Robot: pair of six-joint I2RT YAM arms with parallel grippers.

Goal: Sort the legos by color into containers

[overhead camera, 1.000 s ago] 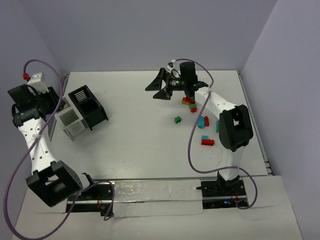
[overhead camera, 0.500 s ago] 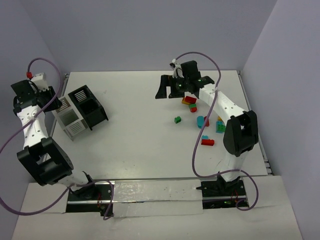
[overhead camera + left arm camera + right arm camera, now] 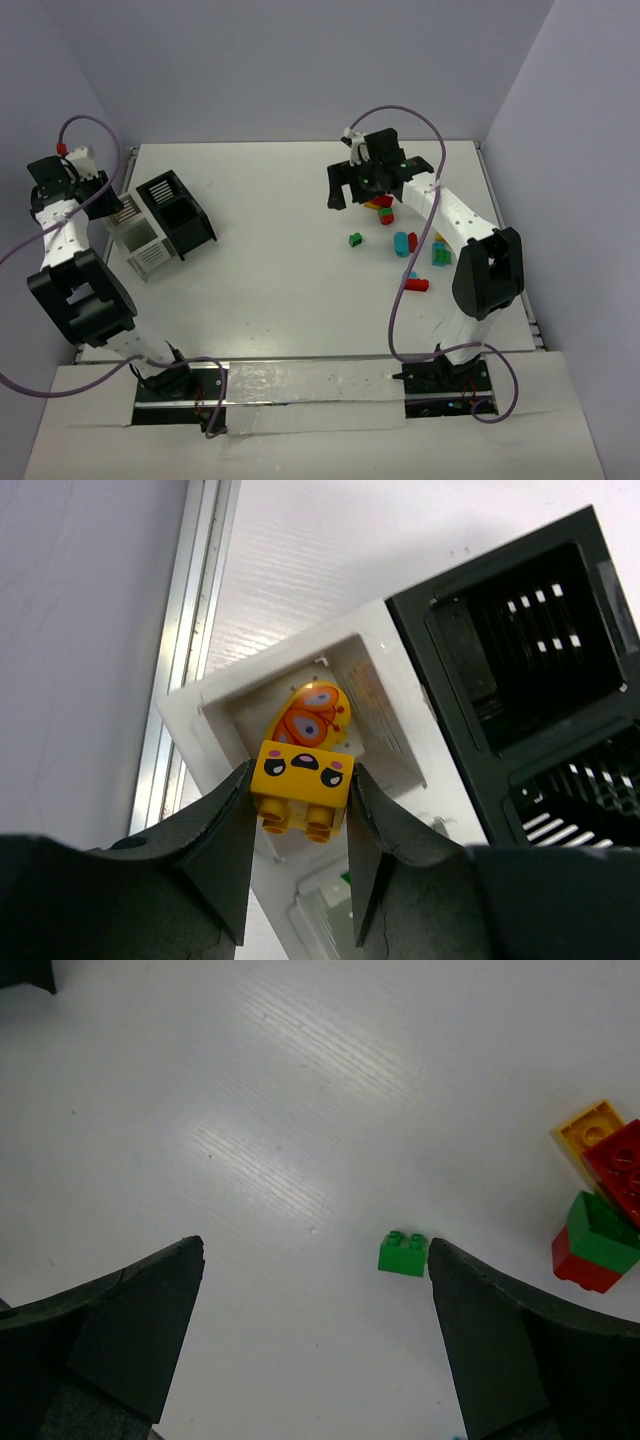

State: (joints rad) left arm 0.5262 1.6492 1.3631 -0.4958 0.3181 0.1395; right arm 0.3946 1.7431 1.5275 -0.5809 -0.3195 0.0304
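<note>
Left gripper (image 3: 301, 772) clenched a yellow brick (image 3: 300, 792) above the white bin (image 3: 215, 715); right gripper (image 3: 315, 1250) gaped wide near a green brick (image 3: 403, 1254).

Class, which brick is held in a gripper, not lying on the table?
The yellow brick with a printed face, pinched by the left gripper above a white bin.

The yellow brick (image 3: 300, 772) in the black left pincer (image 3: 298, 805) bore a printed face: black eyes, a black mouth and pink cheeks. The orange piece (image 3: 310, 712) showed pale ovals with dark centres. One container (image 3: 200, 715) was white, its neighbour (image 3: 450, 630) black. On the white desk (image 3: 250, 1110) sat a green brick (image 3: 403, 1254). Right of the desk's centre lay a second yellow brick (image 3: 590, 1128), a red brick (image 3: 625, 1165) and a green-over-red pair (image 3: 600, 1232).
</note>
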